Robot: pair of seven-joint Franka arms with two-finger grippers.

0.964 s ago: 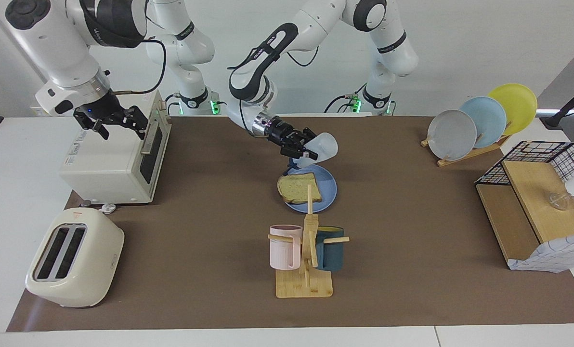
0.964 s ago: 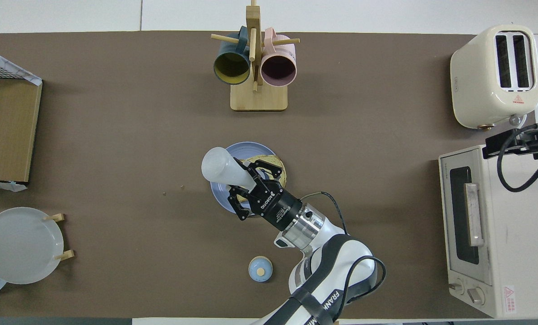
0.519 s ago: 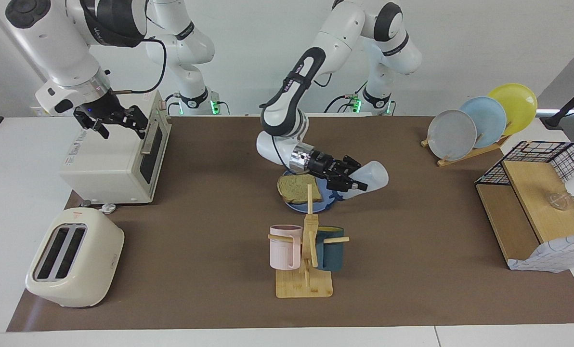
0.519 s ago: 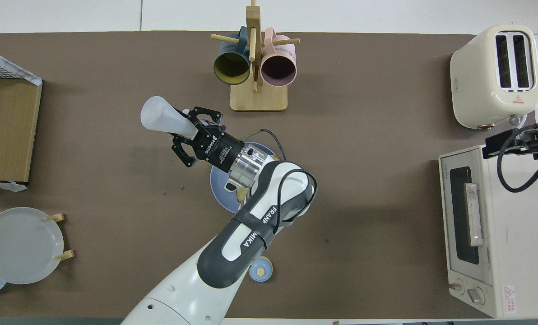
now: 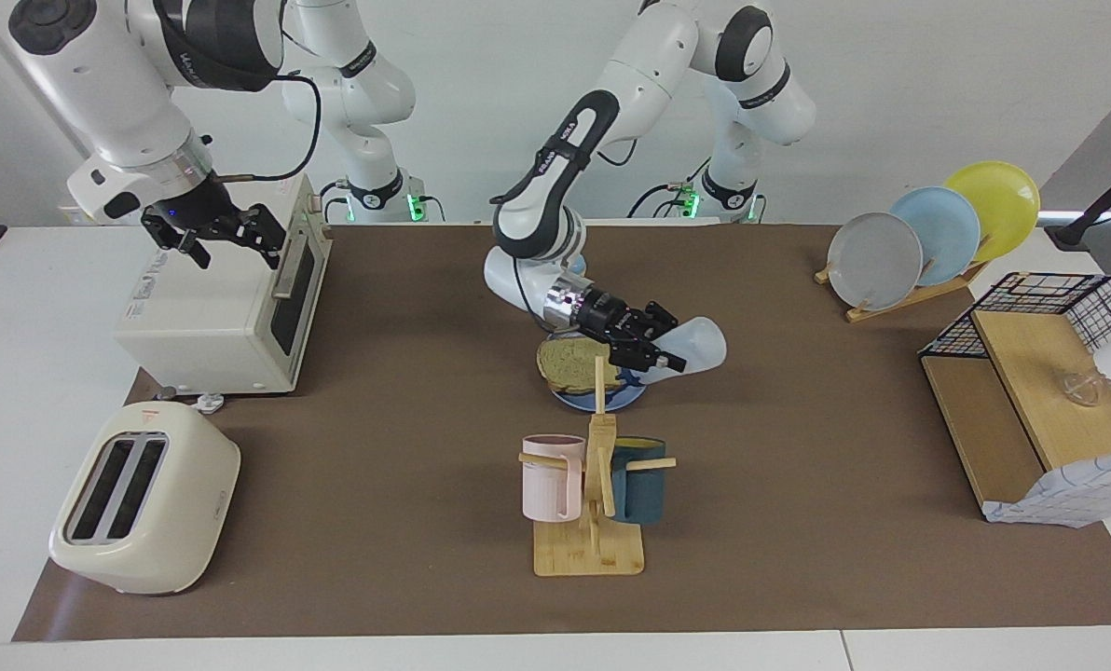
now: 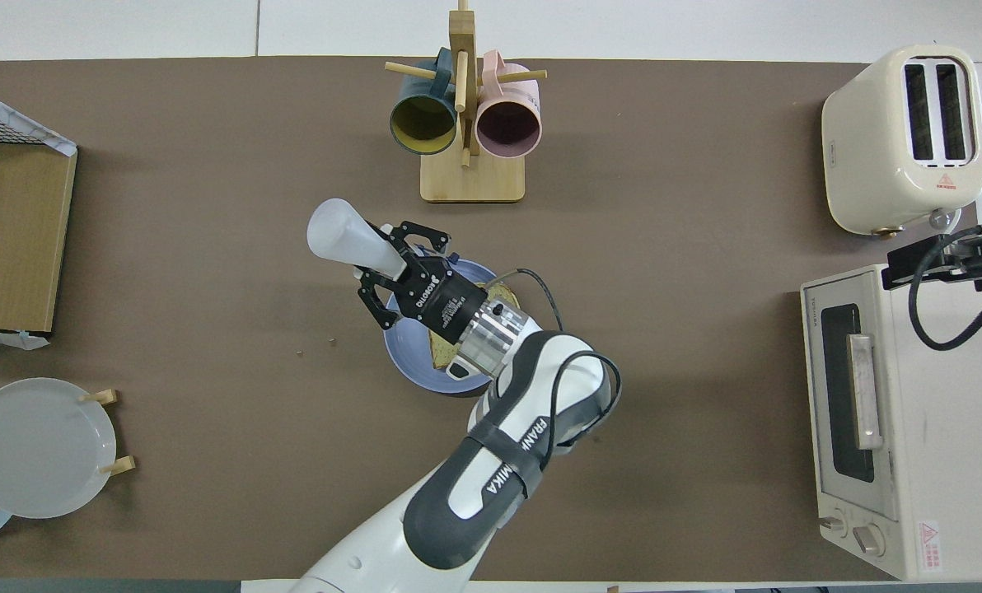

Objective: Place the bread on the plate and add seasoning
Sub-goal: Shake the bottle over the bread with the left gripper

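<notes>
The bread [image 5: 569, 363] lies on the blue plate [image 5: 582, 402] in the middle of the table; in the overhead view the bread [image 6: 440, 352] and the plate [image 6: 407, 356] are partly covered by the left arm. My left gripper [image 5: 658, 349] [image 6: 396, 263] is shut on the seasoning bottle [image 5: 702, 342] [image 6: 341, 237]. The bottle is tilted almost flat over the plate's edge toward the left arm's end. Its cap is hidden by the fingers. My right gripper [image 5: 229, 238] waits open above the toaster oven.
A wooden mug rack [image 5: 597, 485] with a pink and a dark blue mug stands farther from the robots than the plate. A toaster oven [image 5: 229, 308] and toaster [image 5: 145, 499] are at the right arm's end. A plate rack [image 5: 928, 233] and wire shelf [image 5: 1031, 391] are at the left arm's end.
My left gripper swung the bottle from over the bread out toward the left arm's end, then came partly back toward the plate. The right arm has not moved.
</notes>
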